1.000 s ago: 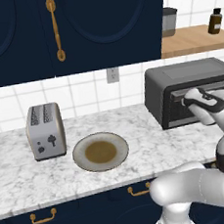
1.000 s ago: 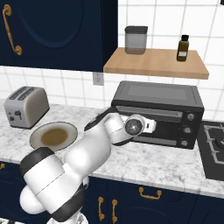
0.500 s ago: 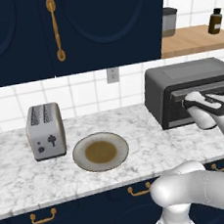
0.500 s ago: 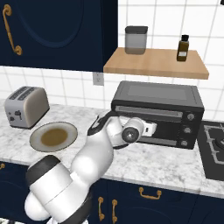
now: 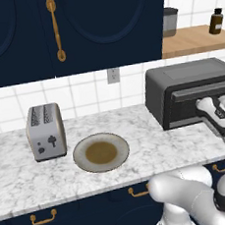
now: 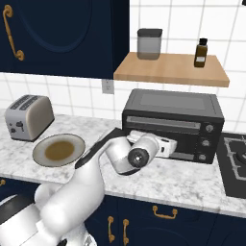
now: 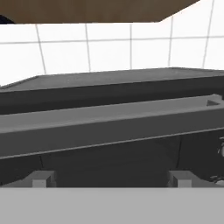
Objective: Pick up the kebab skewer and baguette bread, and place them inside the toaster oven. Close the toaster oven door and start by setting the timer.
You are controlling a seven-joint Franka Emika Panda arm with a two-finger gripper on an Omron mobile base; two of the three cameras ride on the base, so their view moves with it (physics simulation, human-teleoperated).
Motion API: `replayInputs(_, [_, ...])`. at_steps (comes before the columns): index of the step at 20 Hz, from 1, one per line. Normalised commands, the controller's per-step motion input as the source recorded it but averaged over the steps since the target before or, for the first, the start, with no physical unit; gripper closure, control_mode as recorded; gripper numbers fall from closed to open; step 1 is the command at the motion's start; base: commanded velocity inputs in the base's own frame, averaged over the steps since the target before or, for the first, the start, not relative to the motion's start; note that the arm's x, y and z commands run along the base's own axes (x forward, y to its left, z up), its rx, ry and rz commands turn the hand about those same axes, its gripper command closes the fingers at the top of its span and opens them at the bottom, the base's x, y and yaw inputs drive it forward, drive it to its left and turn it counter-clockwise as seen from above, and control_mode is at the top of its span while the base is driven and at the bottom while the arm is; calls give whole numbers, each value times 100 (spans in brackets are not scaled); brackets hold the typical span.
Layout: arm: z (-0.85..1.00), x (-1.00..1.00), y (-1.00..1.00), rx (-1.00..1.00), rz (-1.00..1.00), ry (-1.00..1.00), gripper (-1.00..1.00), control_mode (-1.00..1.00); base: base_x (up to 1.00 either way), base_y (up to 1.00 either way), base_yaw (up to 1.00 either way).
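The toaster oven [image 6: 172,103] [image 5: 184,76] stands on the right of the counter. Its door [image 6: 190,138] is up against the front, with the grey bar handle [image 6: 163,123] [image 7: 109,124] along its top edge. My gripper [image 6: 169,145] [image 5: 205,108] hovers right in front of the door, just below the handle, open and holding nothing. In the hand view the gripper [image 7: 111,178] points at the dark door, and its fingertips [image 7: 41,178] stand wide apart. The knobs [image 6: 208,129] sit on the oven's right side. The kebab skewer and baguette bread are out of view.
A round plate [image 5: 100,153] [image 6: 58,150] with a brown centre lies mid-counter. A silver two-slot toaster [image 5: 46,130] [image 6: 26,116] stands to its left. Above the oven a wooden shelf [image 6: 170,69] carries a canister and a bottle. A stove top [image 6: 235,161] borders the oven's right.
My hand has dropped a little and drawn slightly back in front of the oven door. The jaws stayed open.
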Motion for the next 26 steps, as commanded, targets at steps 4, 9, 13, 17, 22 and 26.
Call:
replayInputs(4, [66, -78, -87, -6, 10, -14, -100, -100, 0, 0, 0])
replayInputs(9, [33, -84, -87, -9, 14, -15, -100, -100, 0, 0, 0])
replayInputs(13, [0, -18, -67, -6, 18, -15, -100, -100, 0, 0, 0])
replayInputs(17, [0, 19, -49, 0, 17, -11, -100, -100, 0, 0, 0])
replayInputs(22, [-3, 52, -27, 1, 16, -12, -100, -100, 0, 0, 0])
replayInputs(26, [-7, 67, -41, 5, 5, -9, -100, -100, 0, 0, 0])
